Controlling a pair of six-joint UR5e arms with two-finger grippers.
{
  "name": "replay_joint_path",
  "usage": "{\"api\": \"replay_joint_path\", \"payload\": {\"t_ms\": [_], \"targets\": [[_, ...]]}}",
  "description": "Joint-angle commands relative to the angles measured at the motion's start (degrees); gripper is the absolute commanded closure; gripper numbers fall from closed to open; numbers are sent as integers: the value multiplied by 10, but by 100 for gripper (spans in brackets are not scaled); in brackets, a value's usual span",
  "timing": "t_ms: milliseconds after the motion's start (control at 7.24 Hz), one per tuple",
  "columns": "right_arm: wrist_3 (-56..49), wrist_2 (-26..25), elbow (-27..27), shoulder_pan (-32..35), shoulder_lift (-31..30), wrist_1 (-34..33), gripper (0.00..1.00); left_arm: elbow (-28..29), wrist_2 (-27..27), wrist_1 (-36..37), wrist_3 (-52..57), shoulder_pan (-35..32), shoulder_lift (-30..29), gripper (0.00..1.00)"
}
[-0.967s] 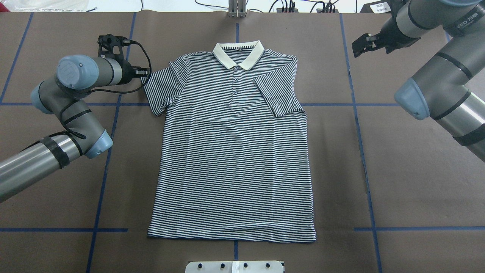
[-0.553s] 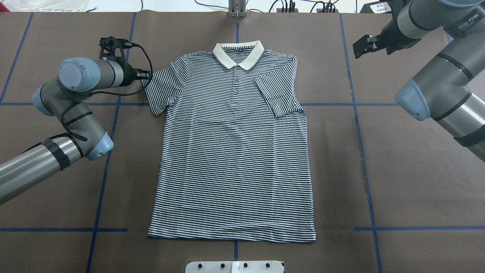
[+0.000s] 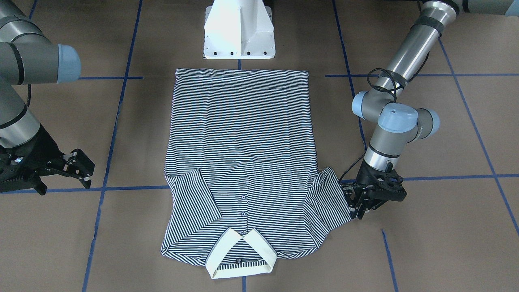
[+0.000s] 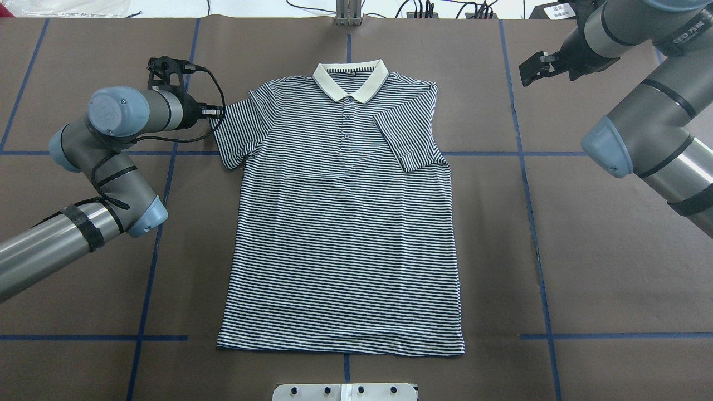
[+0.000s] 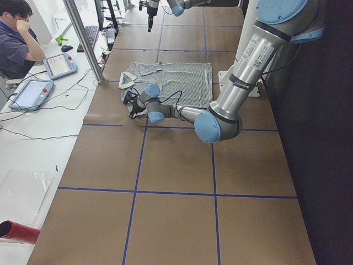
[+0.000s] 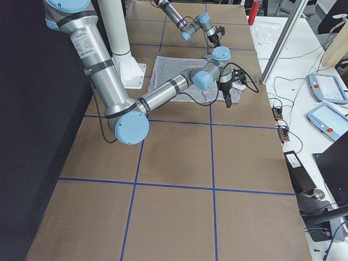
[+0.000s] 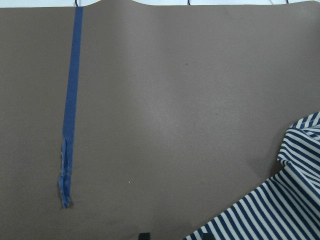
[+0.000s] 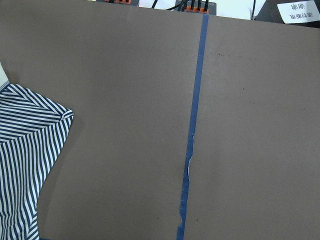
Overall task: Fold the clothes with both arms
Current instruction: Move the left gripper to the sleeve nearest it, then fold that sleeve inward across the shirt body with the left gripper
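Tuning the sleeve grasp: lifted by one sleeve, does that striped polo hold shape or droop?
Probably floppy: the polo lies dead flat, one sleeve folded onto the chest. Lifted by a sleeve, the rest would likely hang and drag. Looks thin, so probably light; the collar seems slightly stiffer.

Your left arm (image 4: 111,178) comes in bent sharply at the elbow, with the wrist turned so the left gripper (image 3: 359,205) points steeply down and sits low. Its jaws are slightly parted. Your right arm (image 4: 652,111) is held higher, and the right gripper (image 3: 90,175) hangs with its fingers spread apart.
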Motion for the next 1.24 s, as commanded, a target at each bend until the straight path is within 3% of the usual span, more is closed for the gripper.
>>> {"api": "replay_joint_path", "payload": {"t_ms": [0, 138, 553, 691, 1105], "targets": [[1, 0, 0, 0, 0, 0, 0, -6, 0, 3, 1, 0, -2, 100], [1, 0, 0, 0, 1, 0, 0, -24, -1, 32, 1, 1, -7, 100], [2, 0, 1, 0, 1, 0, 0, -161, -2, 285, -8, 2, -55, 100], [3, -1, 1, 0, 1, 0, 0, -159, -1, 354, -34, 8, -98, 100], [3, -2, 0, -1, 2, 0, 0, -73, 1, 378, -115, 42, -190, 100]]}}
